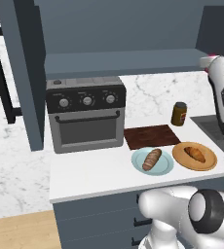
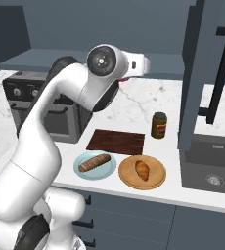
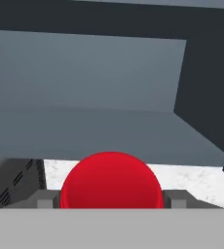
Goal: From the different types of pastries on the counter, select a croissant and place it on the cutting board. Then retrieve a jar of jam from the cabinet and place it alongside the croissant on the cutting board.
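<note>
Red and round, the jar of jam [image 3: 111, 180] is seen in the hand view clamped between the two grey fingertips [image 3: 45, 199] of the gripper [image 3: 111, 202], held up in front of the open cabinet [image 3: 84, 87] and its bare shelf. In the right base view the hand is raised well above the counter [image 2: 192, 195], near the cabinet's underside. The croissant [image 1: 195, 153] lies on a round tan plate [image 1: 209, 163] (not on the cutting board [image 1: 150, 135], which lies bare just behind it). Beside that plate a long loaf [image 1: 152, 159] rests on a pale blue plate [image 1: 165, 168]. A dark jar with a red label [image 1: 179, 114] stands near the board's far corner, and a grey toaster oven [image 1: 86, 114] is placed to the board's left.
</note>
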